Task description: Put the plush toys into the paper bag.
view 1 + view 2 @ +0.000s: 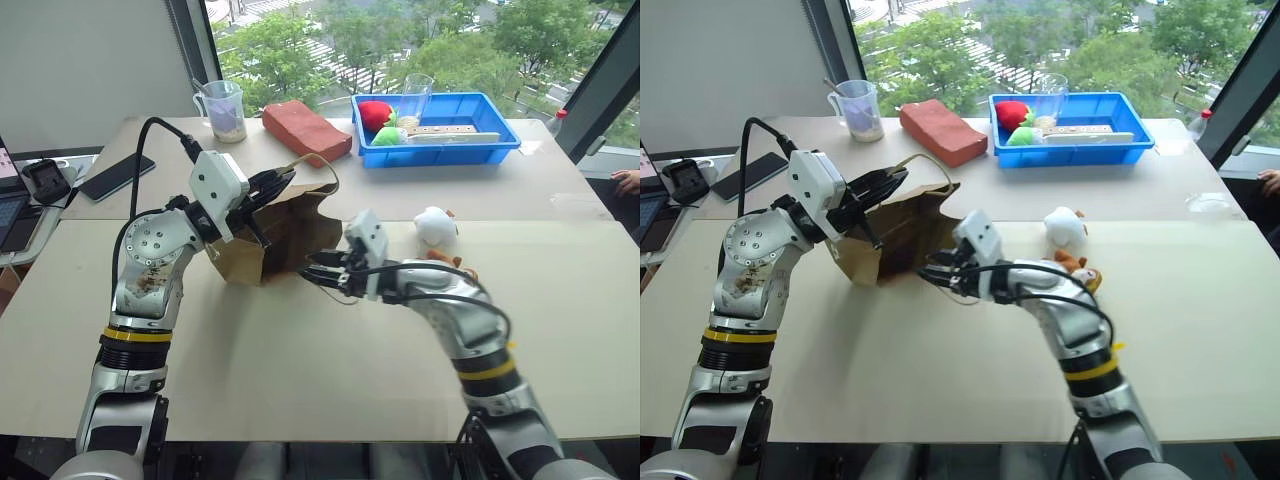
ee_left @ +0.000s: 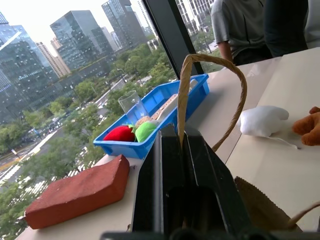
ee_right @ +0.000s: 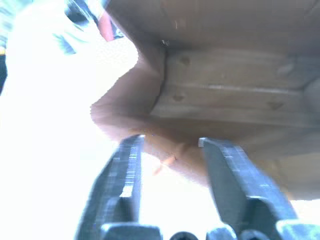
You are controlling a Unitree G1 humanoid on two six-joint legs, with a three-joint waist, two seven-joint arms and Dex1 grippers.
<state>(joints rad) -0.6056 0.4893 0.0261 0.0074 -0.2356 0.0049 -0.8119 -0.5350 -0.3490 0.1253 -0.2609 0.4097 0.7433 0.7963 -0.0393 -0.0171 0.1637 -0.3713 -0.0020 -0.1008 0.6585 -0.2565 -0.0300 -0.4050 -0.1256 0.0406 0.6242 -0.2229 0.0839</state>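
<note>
The brown paper bag [image 1: 275, 240] lies on its side near the middle of the desk [image 1: 300, 370], its mouth turned toward the white plush toy [image 1: 436, 226]; the left gripper [image 1: 283, 178] is clamped tight on one twisted cord handle [image 2: 186, 85] at the bag's upper edge, holding that edge up; the right gripper [image 1: 322, 268] sits just at the bag's mouth, its two fingers [image 3: 225, 165] parted with nothing between them, pointing into the bag's folded bottom; the white plush toy rests on the desk beside the bag's mouth, outside the bag; the brown-orange monkey plush [image 1: 1083, 270] lies just beside the white one, partly hidden behind the right forearm, also outside the bag; beyond the bag stand a reddish-brown brick-shaped block [image 1: 305, 130], a plastic measuring jug [image 1: 224, 108] and a blue tray [image 1: 500, 135] holding a red plush [image 1: 375, 113] and a green plush [image 1: 388, 136].
</note>
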